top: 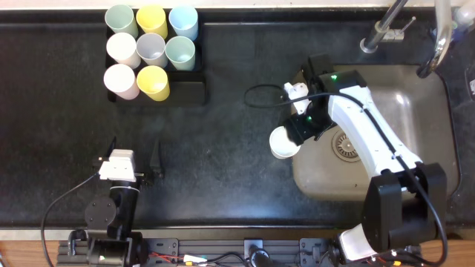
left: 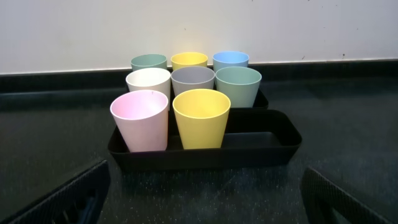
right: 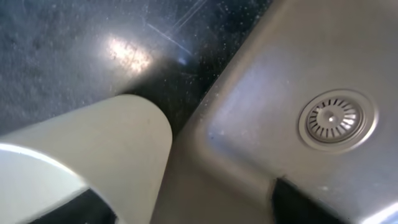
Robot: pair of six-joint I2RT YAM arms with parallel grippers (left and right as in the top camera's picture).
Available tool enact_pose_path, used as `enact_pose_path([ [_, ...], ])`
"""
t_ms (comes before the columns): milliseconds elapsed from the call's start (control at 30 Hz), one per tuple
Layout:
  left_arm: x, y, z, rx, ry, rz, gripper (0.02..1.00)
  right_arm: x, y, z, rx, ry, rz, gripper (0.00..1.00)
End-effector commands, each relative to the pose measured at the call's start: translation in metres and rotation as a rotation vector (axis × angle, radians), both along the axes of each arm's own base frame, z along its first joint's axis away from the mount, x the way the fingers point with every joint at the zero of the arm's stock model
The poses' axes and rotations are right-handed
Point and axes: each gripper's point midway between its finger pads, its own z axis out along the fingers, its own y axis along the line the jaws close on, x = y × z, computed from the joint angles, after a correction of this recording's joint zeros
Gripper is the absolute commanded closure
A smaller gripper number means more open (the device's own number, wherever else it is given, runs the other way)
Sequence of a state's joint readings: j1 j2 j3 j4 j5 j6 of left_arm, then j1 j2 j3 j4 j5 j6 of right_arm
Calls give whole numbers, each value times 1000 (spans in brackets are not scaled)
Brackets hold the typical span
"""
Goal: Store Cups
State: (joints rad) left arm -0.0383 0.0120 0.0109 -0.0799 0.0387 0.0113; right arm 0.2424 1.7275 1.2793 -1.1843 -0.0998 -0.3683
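Left gripper [top: 134, 153]: well above the counter [top: 223, 185] near its own base, fingers spread wide, nothing between them.

Right gripper [top: 295, 133]: closing on a white cup [top: 284, 142], at the rim. The cup sits at the left edge of the steel sink [top: 415, 96], over the line where the counter meets the basin. Sink drain [right: 339, 118] just beyond it.

Farther back, left side: black tray [left: 261, 134] on the counter, eight cups standing upright in it. Front row pink cup [left: 142, 118] and yellow cup [left: 201, 117], with the slot beside the yellow one vacant. Middle row white, grey, green; back row green, yellow, blue.

Faucet [top: 382, 26] behind the sink.
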Motion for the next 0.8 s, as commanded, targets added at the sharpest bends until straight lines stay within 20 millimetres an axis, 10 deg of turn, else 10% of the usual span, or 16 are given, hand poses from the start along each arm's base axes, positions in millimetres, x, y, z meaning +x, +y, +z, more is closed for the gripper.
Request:
enact_pose_path([
  [33, 0, -1, 0, 17, -6, -10, 20, 20, 8, 24, 33, -65, -31, 923],
  [567, 0, -1, 0, 17, -6, -10, 20, 25, 124, 157, 214, -265, 156, 956],
  [800, 0, -1, 0, 17, -6, -10, 20, 54, 185, 169, 178, -323, 198, 958],
])
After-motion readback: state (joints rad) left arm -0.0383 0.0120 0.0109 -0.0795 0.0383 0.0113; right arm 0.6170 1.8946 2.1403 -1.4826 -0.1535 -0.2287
